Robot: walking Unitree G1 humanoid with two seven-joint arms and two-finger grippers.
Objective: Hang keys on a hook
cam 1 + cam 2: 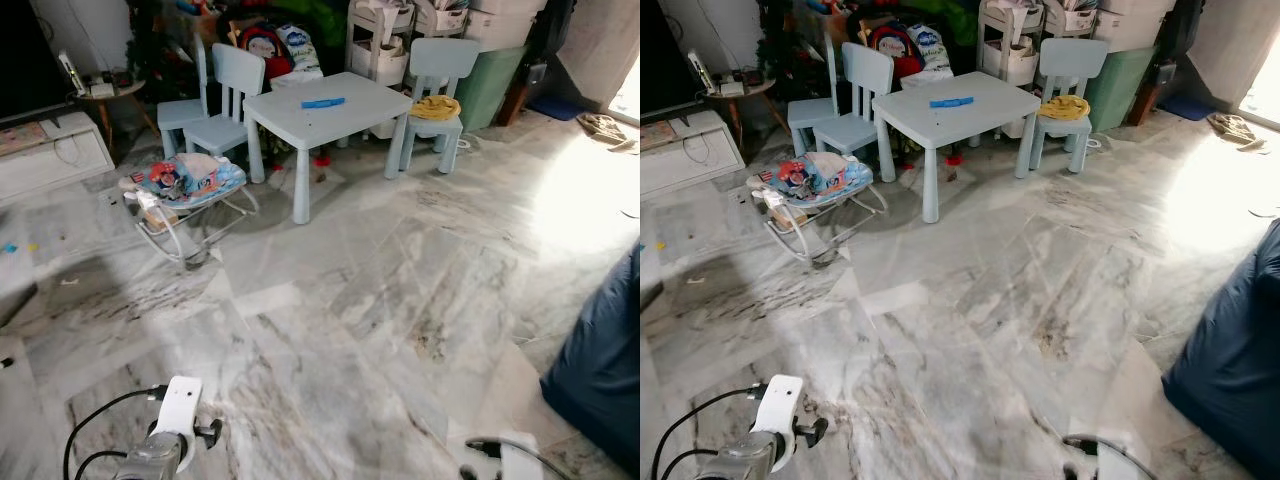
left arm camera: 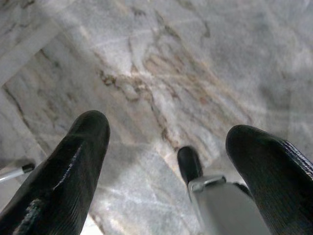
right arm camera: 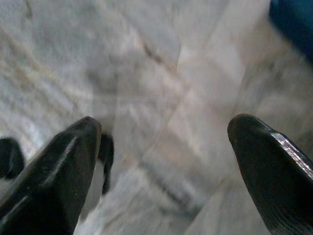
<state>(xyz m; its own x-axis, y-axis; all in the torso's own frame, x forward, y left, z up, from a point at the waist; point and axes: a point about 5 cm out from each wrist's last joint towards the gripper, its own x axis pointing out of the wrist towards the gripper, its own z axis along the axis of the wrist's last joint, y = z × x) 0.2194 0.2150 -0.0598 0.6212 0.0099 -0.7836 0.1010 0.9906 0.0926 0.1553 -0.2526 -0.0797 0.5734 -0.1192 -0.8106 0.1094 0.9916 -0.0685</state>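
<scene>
My left arm (image 1: 172,430) hangs low at the bottom left over the marble floor (image 1: 380,300). In the left wrist view my left gripper (image 2: 166,132) is open, its two black fingers (image 2: 80,147) wide apart with nothing held between them. My right arm (image 1: 505,455) shows at the bottom edge, right of centre. In the right wrist view my right gripper (image 3: 164,127) is open too, holding nothing, above the floor tiles.
A pale blue children's table (image 1: 300,110) with a blue object (image 1: 323,102) on it stands ahead, with chairs (image 1: 225,100) around it; one chair (image 1: 437,75) holds a yellow cloth. A baby bouncer (image 1: 190,190) lies left. A dark blue cushion (image 1: 600,350) sits right. Shelves and bins line the back wall.
</scene>
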